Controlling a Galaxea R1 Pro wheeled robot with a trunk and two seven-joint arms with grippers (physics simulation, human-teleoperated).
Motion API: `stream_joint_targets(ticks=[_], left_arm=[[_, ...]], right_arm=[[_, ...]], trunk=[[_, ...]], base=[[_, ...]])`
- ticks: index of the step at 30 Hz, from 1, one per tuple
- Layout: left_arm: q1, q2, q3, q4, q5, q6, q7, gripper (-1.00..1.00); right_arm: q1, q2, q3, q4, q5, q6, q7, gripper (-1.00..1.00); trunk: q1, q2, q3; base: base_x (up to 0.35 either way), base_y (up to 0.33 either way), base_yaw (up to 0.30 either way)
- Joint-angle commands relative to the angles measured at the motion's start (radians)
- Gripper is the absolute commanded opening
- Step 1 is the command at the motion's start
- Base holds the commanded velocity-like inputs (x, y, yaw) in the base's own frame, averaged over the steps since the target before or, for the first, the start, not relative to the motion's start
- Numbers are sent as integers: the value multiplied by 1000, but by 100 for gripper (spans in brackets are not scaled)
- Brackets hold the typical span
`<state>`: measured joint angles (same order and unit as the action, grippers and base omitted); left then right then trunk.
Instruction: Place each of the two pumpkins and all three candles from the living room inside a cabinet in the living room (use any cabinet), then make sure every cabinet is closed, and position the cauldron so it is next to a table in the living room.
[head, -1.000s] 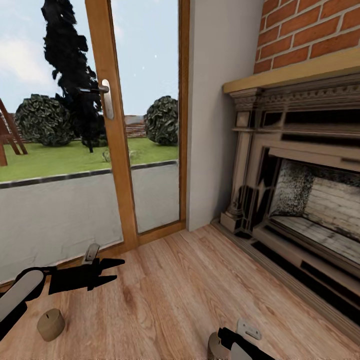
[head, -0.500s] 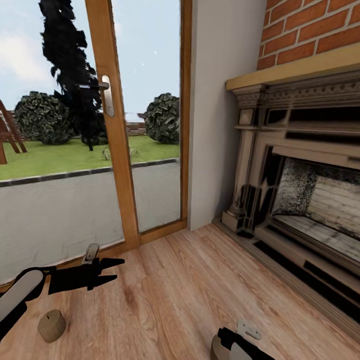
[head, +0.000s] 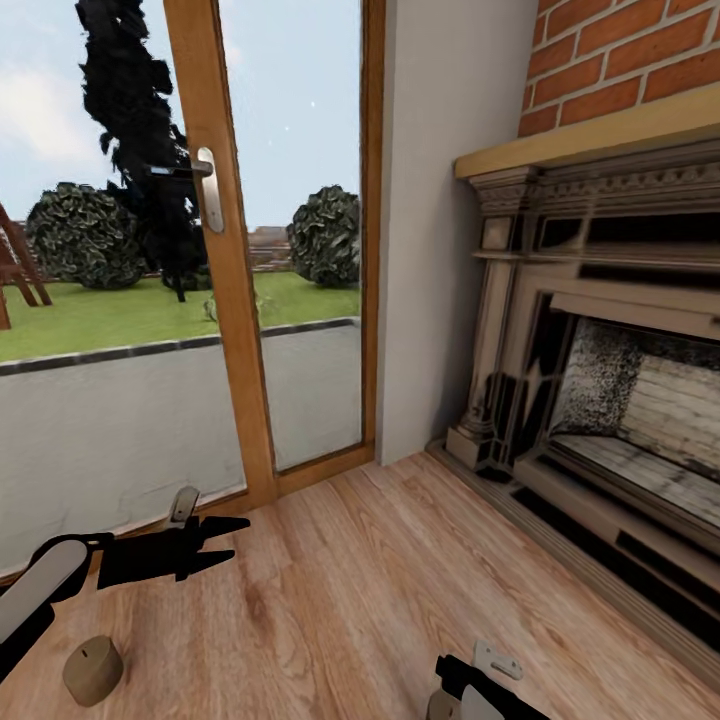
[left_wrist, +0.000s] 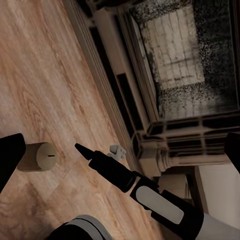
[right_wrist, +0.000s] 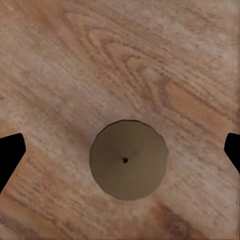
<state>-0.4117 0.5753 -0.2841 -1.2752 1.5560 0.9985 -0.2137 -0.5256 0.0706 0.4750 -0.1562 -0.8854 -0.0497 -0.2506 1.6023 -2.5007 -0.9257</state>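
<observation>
Camera barely moved — candle (head: 92, 669) stands on wood floor (head: 380, 590) near fireplace (head: 610, 400).

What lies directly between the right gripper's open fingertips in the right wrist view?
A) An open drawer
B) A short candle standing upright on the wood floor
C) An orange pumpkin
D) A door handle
B: the right wrist view looks straight down on a round candle top with a wick dot, on the wood floor, centred under the right gripper.

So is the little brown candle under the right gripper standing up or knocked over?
Standing up: the stubby brown candle shows its round top and wick dot on the wooden floor.
</observation>
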Motion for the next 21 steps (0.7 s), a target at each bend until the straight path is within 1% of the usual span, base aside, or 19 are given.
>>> stream_joint_targets(ticks=[1,7,12,21], left_arm=[[-1,1,-1,0,-8,0,-10,100],[-1,1,0,0,-8,0,-10,100],[-1,1,-1,0,-8,0,-10,100],[-1,1,3,0,-7,0,-10,100]], right_arm=[[-1,0,8,0,-11,-4,-4,100],[-1,0,8,0,-11,-4,-4,100],[-1,0,8,0,-10,-4,-4,100],[-1,0,7,0,-11,-4,-4,100]], trunk=[[0,0,-1],[0,0,-1],[0,0,-1],[0,0,-1]], base=[[60,-53,0],[26,-13,0],[135,42,0],[13,4,0]])
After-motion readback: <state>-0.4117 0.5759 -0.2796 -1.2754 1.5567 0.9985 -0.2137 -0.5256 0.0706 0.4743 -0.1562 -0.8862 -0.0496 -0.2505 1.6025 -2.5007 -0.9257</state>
